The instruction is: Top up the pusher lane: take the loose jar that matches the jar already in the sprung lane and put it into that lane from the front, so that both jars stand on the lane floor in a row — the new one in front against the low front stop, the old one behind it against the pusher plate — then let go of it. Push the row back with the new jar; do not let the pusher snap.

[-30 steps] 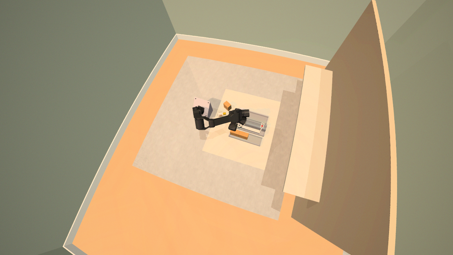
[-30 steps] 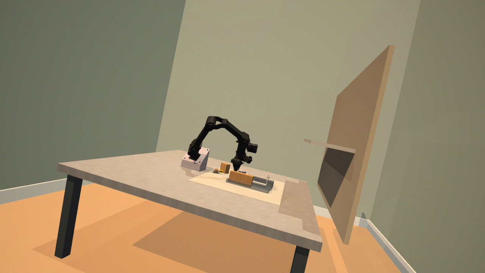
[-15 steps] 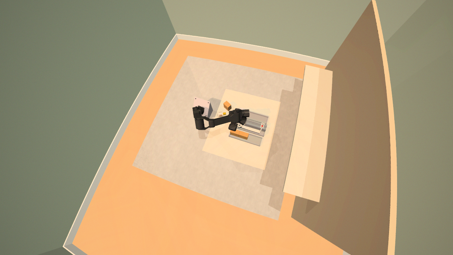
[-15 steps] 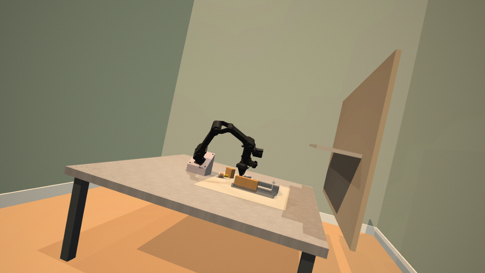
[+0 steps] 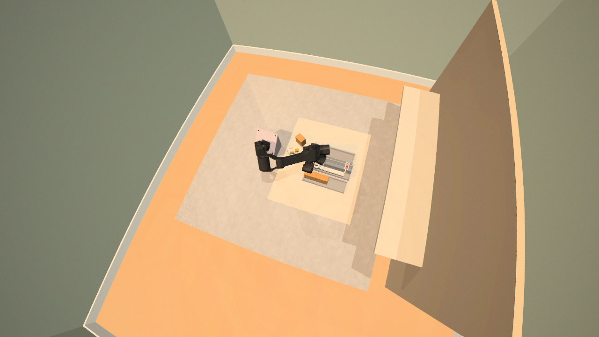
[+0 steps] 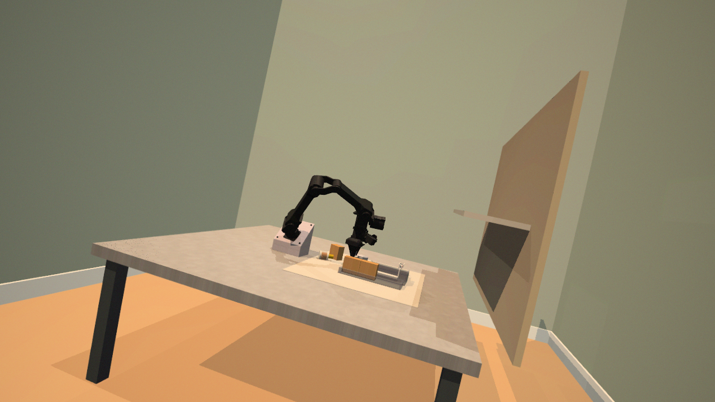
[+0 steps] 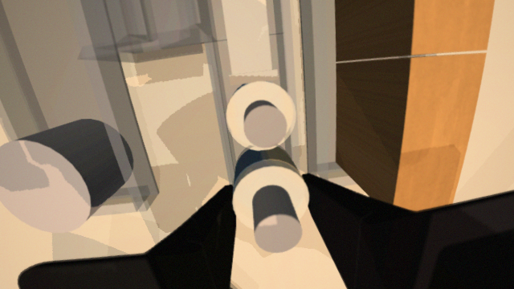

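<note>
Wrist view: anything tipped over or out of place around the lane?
No: a dark jar stands left of the lane, upright. The gripper is shut on a cream jar, upright right in front of a matching jar in the lane. Nothing looks spilled or damaged.
</note>
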`<state>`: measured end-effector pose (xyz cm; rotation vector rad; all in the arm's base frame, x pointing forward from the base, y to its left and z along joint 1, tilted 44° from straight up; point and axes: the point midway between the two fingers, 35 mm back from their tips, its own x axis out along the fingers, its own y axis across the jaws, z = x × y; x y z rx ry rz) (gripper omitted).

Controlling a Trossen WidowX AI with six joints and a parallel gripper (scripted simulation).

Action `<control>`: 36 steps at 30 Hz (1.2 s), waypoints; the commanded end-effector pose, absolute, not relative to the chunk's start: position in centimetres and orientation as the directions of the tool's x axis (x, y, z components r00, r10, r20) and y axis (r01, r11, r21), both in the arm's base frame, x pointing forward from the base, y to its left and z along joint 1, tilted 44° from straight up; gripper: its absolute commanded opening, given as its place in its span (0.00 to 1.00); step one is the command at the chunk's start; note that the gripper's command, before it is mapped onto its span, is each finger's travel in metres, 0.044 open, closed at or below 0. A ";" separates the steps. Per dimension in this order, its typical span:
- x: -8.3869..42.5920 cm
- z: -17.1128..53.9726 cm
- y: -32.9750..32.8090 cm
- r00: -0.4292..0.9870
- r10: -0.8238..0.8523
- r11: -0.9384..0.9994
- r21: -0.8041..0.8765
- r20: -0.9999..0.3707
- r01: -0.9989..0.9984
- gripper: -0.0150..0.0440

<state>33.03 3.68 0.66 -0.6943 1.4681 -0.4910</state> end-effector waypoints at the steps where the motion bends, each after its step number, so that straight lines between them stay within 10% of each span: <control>1: 33.6 0.9 3.7 0.082 -0.690 0.712 -0.694 -0.719 -0.101 0.25; 36: 33.8 0.3 3.2 0.082 -0.690 0.712 -0.695 -0.719 -0.101 0.25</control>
